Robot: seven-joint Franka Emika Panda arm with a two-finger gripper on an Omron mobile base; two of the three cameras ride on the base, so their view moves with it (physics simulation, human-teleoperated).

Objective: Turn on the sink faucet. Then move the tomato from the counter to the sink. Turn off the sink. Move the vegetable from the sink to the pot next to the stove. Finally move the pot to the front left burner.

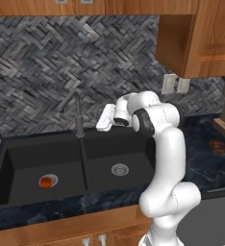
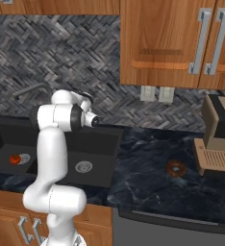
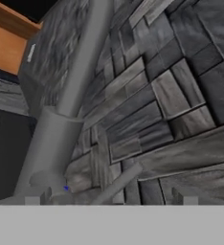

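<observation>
- jaws spread wide, pinching nothing; gripper (image 1: pixel 104 120) at mid frame of the left base view, just right of the faucet (image 1: pixel 78 115)
- faucet column (image 3: pixel 71 95) close up at left of the hand view, thin handle (image 3: pixel 116 184) low at centre
- tomato (image 1: pixel 46 181) at lower left, in the left basin of the sink (image 1: pixel 18 153), on the drain
- doughnut (image 2: pixel 175 167) on the dark counter (image 2: pixel 148 182), right of centre in the right base view
</observation>
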